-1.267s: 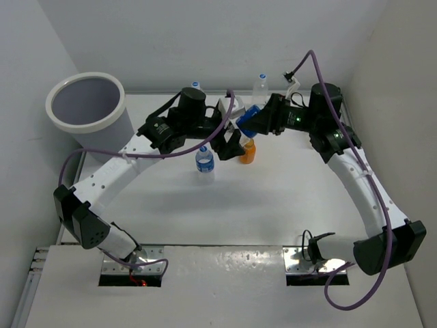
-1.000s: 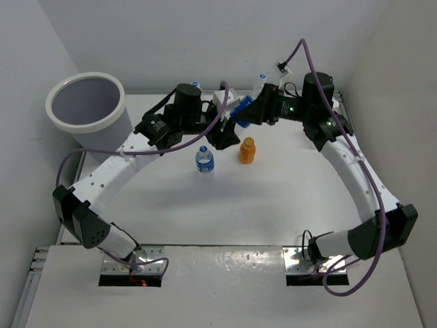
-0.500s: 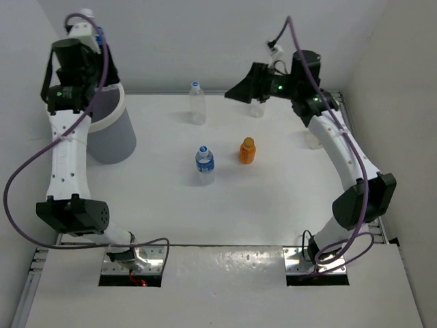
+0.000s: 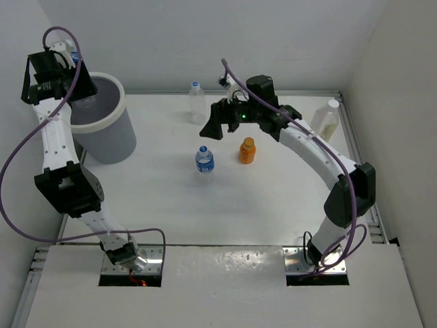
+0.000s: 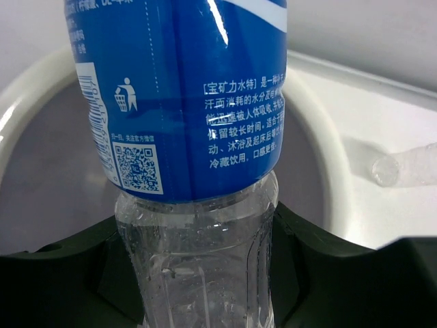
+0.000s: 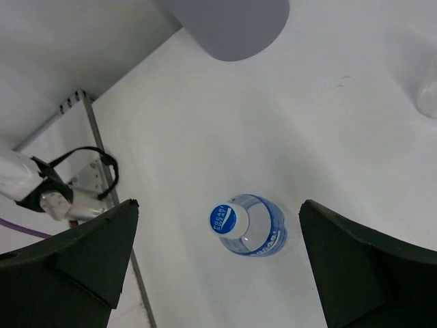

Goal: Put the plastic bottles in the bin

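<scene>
Up close at the left wrist: left hand (image 5: pixel 198 232) clamped on a clear plastic bottle with a blue label (image 5: pixel 184 102), held over the mouth of the round grey bin with thick white rim (image 5: pixel 311 137). At the right wrist: right hand (image 6: pixel 218 205) spread wide and empty above a second clear, blue-capped bottle (image 6: pixel 247 225) standing on the white table (image 6: pixel 341 123). From overhead: bin at far left, small orange bottle (image 4: pixel 247 150) just beside the blue-capped one.

Five plastic bottles (image 4: pixel 204 158) and one grey bin (image 4: pixel 113 142)
</scene>
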You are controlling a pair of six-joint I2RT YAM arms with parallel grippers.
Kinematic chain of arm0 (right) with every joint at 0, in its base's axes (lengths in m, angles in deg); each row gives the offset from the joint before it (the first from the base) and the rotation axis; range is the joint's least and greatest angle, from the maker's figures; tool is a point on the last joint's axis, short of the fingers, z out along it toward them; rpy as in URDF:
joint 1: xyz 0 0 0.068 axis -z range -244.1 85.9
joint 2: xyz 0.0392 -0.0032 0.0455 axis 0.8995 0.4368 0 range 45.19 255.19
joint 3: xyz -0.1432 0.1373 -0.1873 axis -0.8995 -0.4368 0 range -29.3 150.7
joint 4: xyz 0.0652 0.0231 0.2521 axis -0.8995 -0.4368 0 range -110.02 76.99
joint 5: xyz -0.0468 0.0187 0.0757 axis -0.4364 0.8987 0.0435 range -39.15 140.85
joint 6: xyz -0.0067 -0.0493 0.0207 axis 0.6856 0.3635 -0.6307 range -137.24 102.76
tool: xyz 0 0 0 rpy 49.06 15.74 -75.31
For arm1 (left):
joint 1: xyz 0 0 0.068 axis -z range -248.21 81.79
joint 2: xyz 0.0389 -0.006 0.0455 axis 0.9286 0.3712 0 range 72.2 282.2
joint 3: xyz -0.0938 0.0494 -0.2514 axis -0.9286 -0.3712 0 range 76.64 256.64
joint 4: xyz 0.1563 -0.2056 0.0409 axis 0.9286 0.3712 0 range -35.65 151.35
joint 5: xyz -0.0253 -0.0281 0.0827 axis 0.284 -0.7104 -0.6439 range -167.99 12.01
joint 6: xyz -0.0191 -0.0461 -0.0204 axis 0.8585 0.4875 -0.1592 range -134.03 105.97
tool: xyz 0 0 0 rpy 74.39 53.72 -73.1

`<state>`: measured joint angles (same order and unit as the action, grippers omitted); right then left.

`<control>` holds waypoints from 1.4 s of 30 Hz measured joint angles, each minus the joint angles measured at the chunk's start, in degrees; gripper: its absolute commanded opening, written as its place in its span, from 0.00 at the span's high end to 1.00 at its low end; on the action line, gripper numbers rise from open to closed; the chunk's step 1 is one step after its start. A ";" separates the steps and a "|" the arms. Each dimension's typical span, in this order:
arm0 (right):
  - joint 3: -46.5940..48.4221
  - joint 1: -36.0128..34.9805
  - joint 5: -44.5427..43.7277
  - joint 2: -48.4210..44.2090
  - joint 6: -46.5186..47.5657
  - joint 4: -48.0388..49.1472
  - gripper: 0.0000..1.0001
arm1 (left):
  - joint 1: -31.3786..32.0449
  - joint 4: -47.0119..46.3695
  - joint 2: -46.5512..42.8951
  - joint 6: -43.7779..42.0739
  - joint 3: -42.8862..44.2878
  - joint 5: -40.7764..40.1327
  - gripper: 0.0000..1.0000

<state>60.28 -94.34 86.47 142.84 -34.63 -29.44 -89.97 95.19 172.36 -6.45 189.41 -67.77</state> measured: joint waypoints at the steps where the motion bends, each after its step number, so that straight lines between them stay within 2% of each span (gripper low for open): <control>1: 0.00 -0.57 -0.94 0.04 1.33 -0.44 0.00 | -0.52 0.11 0.46 -0.02 -0.28 0.57 0.75; 2: 0.00 -1.25 -1.53 0.07 2.60 -0.70 0.00 | -0.85 0.31 0.90 -0.09 -0.48 1.07 0.61; 4: -0.13 -2.64 -2.86 0.07 4.79 -1.20 0.00 | -1.42 0.50 1.64 -0.39 -0.55 1.86 0.46; 5: -0.39 -3.30 -3.45 0.07 5.86 -1.31 0.00 | -1.62 0.50 1.95 -0.66 -0.57 2.27 0.31; 6: -0.66 -3.72 -4.02 0.07 6.71 -1.42 0.00 | -1.73 0.48 2.14 -0.90 -0.55 2.58 0.25; 7: -1.07 -4.35 -4.61 0.07 7.65 -1.60 0.00 | -1.86 0.50 2.29 -1.01 -0.55 2.93 0.23; 8: -1.55 -4.92 -5.25 0.07 8.66 -1.73 0.00 | -1.88 0.52 2.36 -1.14 -0.57 3.58 0.08; 10: -2.43 -5.70 -6.43 0.07 10.32 -1.88 0.00 | -1.90 0.44 2.38 -1.42 -0.55 4.63 0.00; 18: -6.99 -8.83 -11.78 0.59 16.94 -2.05 0.00 | -1.90 0.07 1.73 -1.36 -0.48 10.95 0.00; 20: -7.82 -9.40 -12.81 1.03 17.97 -2.01 0.05 | -1.64 -0.28 0.83 -1.38 -0.48 12.48 0.00; 24: -8.50 -9.92 -14.14 2.16 19.19 -1.60 0.26 | -0.90 -1.55 -2.27 -1.75 -0.76 14.16 0.00; 25: -8.61 -9.92 -14.36 2.36 19.32 -1.40 0.34 | -0.57 -1.92 -3.39 -2.03 -1.01 14.49 0.00; 29: -9.18 -9.94 -14.86 2.58 19.67 -0.42 0.51 | 0.26 -3.39 -6.51 -2.60 -1.97 15.32 0.00; 31: -9.27 -9.92 -15.08 2.56 19.85 0.09 0.55 | 0.42 -4.24 -7.37 -2.75 -2.51 15.58 0.00; 35: -9.33 -10.03 -15.37 2.58 20.15 0.79 0.69 | 0.42 -5.11 -7.76 -3.30 -4.33 15.82 0.00; 39: -9.33 -10.01 -15.56 2.58 20.39 1.18 0.98 | 0.81 -5.20 -7.76 -4.35 -6.51 16.70 0.00; 42: -9.33 -9.99 -15.56 2.58 20.41 1.18 1.00 | 1.40 -5.44 -7.82 -5.86 -7.54 18.05 0.00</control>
<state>50.95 -104.33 70.90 145.42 -14.22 -28.26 -88.57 89.75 164.54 -12.31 181.87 -49.71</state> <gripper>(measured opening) 0.349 0.997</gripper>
